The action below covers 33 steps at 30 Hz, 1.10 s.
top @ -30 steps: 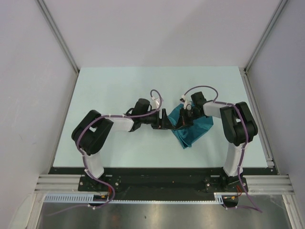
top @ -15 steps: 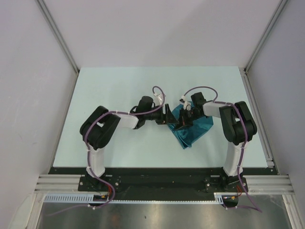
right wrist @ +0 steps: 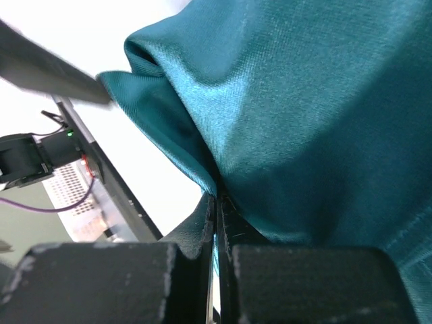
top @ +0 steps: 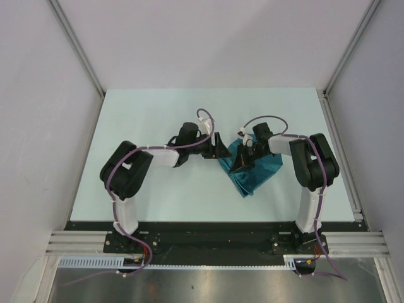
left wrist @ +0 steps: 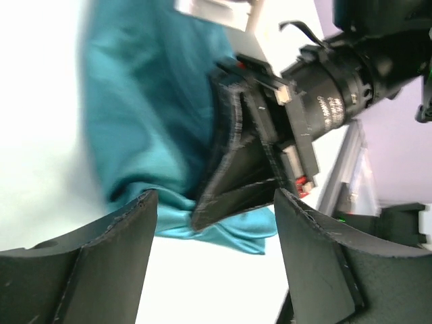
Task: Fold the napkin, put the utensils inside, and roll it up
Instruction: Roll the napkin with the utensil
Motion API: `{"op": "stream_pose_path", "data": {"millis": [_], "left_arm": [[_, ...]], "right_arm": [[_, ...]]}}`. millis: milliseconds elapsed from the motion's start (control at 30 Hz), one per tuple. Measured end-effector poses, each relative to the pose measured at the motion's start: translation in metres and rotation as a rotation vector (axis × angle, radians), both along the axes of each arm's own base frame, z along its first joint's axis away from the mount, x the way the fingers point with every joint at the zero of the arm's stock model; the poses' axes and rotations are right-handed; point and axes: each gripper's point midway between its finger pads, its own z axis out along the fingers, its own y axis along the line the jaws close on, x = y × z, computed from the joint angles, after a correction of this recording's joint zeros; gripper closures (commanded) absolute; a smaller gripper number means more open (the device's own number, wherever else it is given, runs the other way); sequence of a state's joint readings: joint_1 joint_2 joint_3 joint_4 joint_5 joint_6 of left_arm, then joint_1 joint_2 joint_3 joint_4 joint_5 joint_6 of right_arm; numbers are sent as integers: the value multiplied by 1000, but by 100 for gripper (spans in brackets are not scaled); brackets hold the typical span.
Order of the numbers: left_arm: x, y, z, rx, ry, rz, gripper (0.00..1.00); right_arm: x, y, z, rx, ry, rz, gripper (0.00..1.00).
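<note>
The teal napkin (top: 257, 172) lies bunched on the pale table (top: 158, 113), right of centre. My right gripper (top: 239, 165) is shut on a folded edge of the napkin; the right wrist view shows the jaws (right wrist: 217, 200) pinched on the cloth (right wrist: 304, 121). My left gripper (top: 218, 149) is open and empty just left of the napkin, facing it. In the left wrist view its fingers (left wrist: 108, 256) stand wide apart, with the napkin (left wrist: 145, 101) and the right gripper's fingers (left wrist: 233, 169) beyond them. The utensils are not in view.
Grey walls enclose the table on three sides, with metal rails at the left and right edges (top: 338, 139). The arm bases stand on a black rail (top: 214, 240) at the near edge. Purple cables loop above both wrists.
My left gripper has shifted toward the far side and turned at the wrist, ending beside the napkin's left edge. The right gripper has stayed shut on the napkin.
</note>
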<state>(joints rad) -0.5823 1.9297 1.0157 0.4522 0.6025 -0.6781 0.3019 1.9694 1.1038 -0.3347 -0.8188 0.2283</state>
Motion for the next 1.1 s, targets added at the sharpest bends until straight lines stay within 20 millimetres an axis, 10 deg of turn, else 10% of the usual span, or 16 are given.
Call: {"op": "stream_pose_path", "data": {"millis": [233, 500, 1100], "left_arm": [[23, 44, -10, 140, -63, 105, 25], [-9, 86, -3, 213, -99, 163, 22], [-35, 82, -3, 161, -84, 81, 30]], "right_arm": [[-10, 14, 8, 49, 41, 24, 100], [-31, 37, 21, 121, 94, 87, 100], [-22, 24, 2, 157, 202, 35, 100]]}}
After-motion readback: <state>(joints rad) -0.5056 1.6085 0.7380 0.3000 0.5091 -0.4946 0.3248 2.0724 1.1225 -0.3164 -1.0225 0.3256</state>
